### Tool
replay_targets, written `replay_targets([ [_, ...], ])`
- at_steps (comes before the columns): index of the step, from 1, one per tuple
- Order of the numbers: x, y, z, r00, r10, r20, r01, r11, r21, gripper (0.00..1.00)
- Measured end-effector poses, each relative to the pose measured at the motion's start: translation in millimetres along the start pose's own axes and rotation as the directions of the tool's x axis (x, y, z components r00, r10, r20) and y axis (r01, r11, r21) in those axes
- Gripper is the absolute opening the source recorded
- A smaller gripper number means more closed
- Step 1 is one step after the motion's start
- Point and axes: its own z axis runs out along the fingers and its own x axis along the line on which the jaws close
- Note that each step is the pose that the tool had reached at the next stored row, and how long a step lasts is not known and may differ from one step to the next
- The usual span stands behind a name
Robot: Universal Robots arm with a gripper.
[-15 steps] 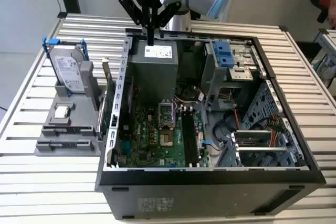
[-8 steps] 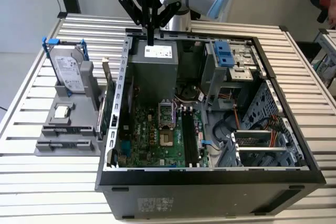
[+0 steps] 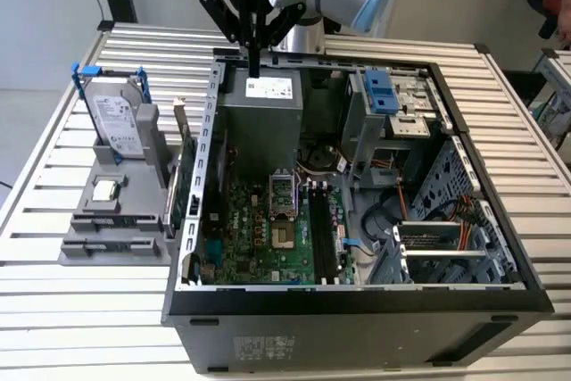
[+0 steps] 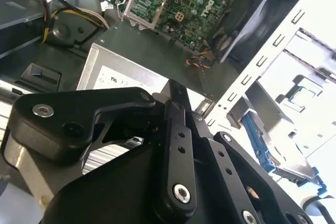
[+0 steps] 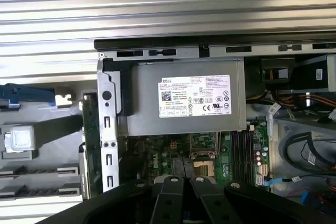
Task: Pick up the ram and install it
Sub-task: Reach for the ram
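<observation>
- Black two-finger gripper [image 3: 254, 64] poised directly above the grey metal power supply box [image 3: 263, 127], clear of its white label, fingers pressed together at the tips with nothing between them.
- Same box seated at the back of the open black computer case [image 3: 357, 302], on the slatted metal surface [image 3: 89, 318].
- Long, thin dark-green ram stick: cannot tell where it is. Two possible places:
  - the black memory slots [image 3: 319, 231] on the green motherboard [image 3: 254, 234], forward of the power supply box inside the case;
  - the narrow grooves of the grey plastic holder [image 3: 116, 243], outside the case on the exterior view's left of the power supply box.
- Also on that side of the power supply box: a silver hard drive in a blue frame [image 3: 116, 118] and a larger green expansion card [image 3: 185, 186], neither of them the ram.
- Judged step: pick-up not yet made, going by the empty gripper high over the power supply box, touching nothing.
- Called for by any grasp: fingers parted first, then a square, light hold on the thin board's long faces, kept level for a straight press into a slot.
</observation>
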Motion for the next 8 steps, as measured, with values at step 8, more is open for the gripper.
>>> replay_targets([
  [8, 17.7, -1.3, -0.4, 1.0, 0.0, 0.0, 0.0, 1.0, 0.0, 0.0],
])
